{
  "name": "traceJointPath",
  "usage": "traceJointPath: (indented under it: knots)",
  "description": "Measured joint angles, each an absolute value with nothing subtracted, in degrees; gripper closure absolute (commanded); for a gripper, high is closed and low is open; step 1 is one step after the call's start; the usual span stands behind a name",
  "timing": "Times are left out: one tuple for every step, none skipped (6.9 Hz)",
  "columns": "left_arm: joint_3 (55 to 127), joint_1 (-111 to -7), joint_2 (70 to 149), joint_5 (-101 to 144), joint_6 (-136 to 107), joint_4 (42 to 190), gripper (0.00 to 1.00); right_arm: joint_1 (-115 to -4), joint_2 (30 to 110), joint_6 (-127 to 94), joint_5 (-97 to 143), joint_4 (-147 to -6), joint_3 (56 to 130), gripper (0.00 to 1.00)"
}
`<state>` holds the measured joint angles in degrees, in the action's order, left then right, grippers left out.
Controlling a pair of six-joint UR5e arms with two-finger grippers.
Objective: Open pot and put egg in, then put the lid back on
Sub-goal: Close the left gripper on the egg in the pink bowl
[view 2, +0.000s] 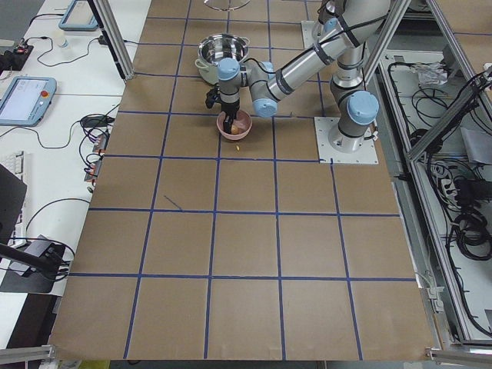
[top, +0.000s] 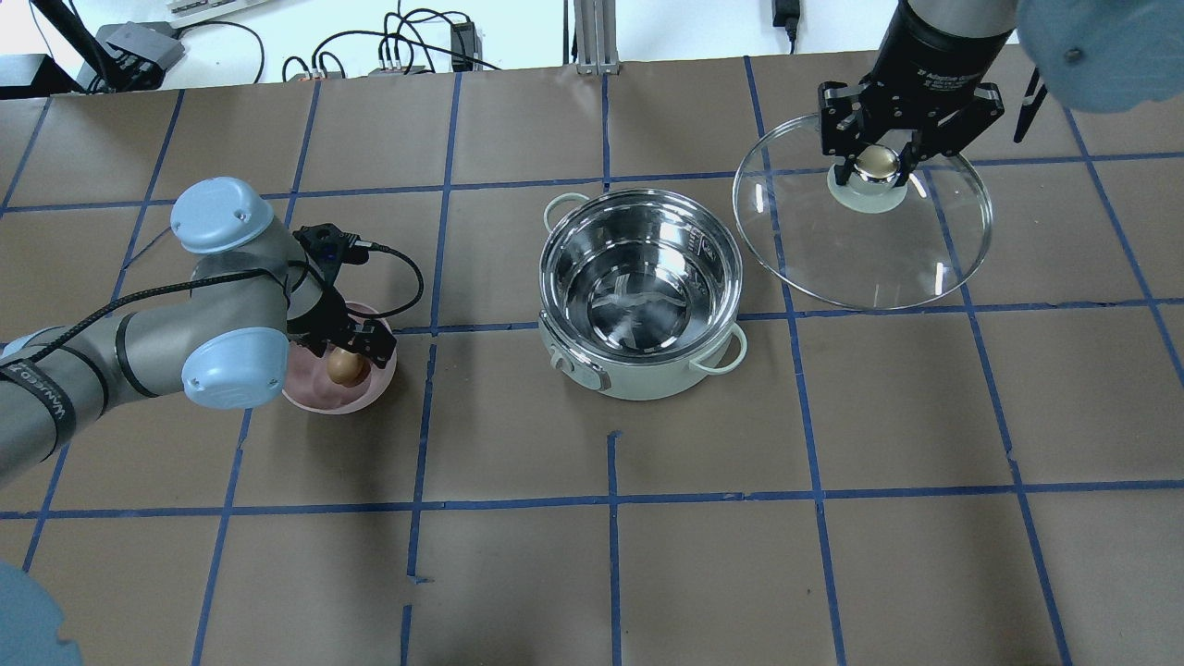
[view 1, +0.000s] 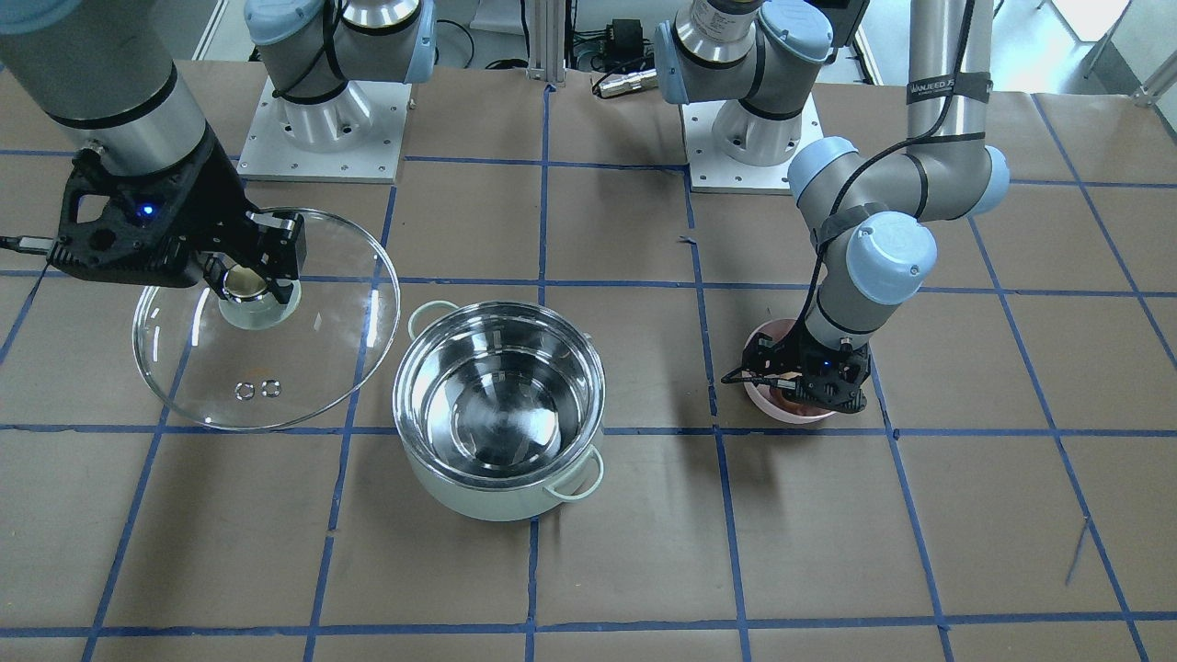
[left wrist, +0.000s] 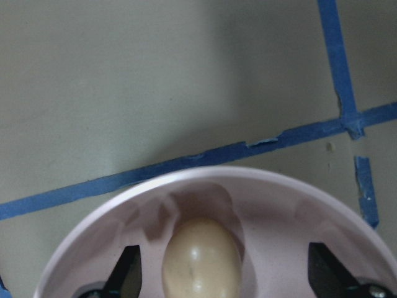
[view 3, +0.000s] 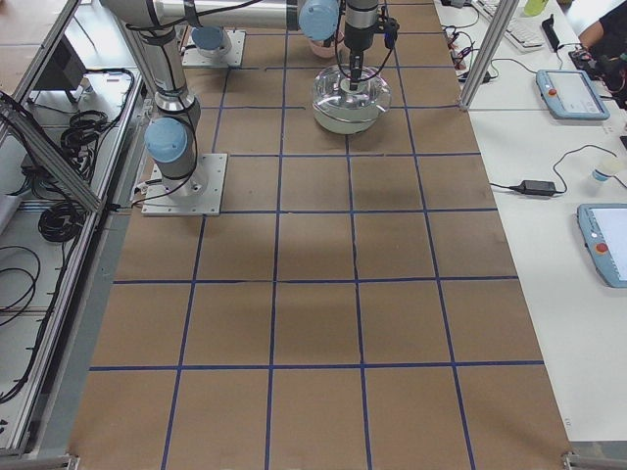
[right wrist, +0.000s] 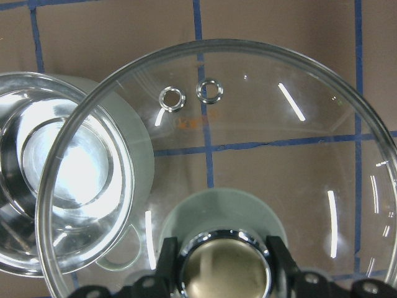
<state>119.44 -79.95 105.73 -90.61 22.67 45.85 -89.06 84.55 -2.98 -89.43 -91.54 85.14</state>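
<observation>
1 egg (top: 344, 367) lies in pink bowl (top: 319, 400), pot (top: 629, 384) open.

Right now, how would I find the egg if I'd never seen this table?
Find the shiny pot in the middle of the table. On the robot's left of it sits a small pink bowl, and the egg lies inside. It is tan and oval, unlike the round gold knob on the lid.
</observation>
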Motion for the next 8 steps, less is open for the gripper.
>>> traceJointPath:
  knots:
    - [119.4,-79.9,105.7,-90.6,22.6,46.0,0.44,-89.4,85.2,-3.0,-89.5,-91.1,85.2,0.90]
    - [119.4,-79.9,105.8,-90.6,22.6,46.1,0.60,-89.5,85.5,-2.9,-89.5,-90.9,85.3,0.90]
    - [119.4,-79.9,105.8,-90.6,22.6,46.1,0.67,-89.5,85.6,-3.0,-89.6,-90.8,85.3,0.90]
    - [119.4,-80.0,105.8,-90.5,22.5,46.1,0.72,-89.6,85.5,-3.0,-89.6,-90.9,85.4,0.89]
    - [119.4,-80.0,105.8,-90.5,22.5,46.1,0.76,-89.6,85.5,-3.1,-89.5,-90.9,85.4,0.89]
    - [119.3,-80.0,105.8,-90.5,22.4,46.1,0.77,-89.6,85.5,-3.1,-89.4,-90.9,85.4,0.89]
    - [119.2,-80.0,105.8,-90.6,22.1,46.1,0.78,-89.6,85.6,-3.1,-89.2,-90.9,85.4,0.88]
    - [119.0,-80.0,105.7,-90.6,21.7,46.3,0.81,-89.6,85.6,-3.1,-89.2,-90.9,85.4,0.88]
